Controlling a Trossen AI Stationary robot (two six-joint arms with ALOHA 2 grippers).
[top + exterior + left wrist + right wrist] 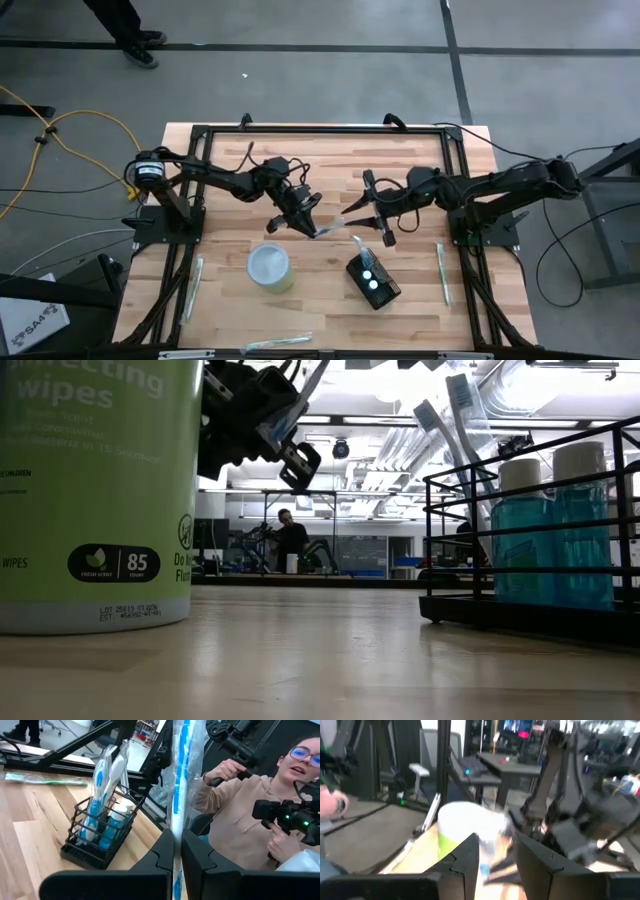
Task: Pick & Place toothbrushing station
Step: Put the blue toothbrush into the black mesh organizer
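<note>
The left gripper (312, 228) is clenched on a wrapped toothbrush (179, 795), held above the table (220, 190) near its middle; the right gripper (383, 232) hangs close by, opposite it, its fingers (465, 857) parted around what may be the far end of that same toothbrush, though the blur leaves this unsure; the black holder (372, 282) stands on the table just below the right gripper, beside the wipes tub (269, 267).
</note>
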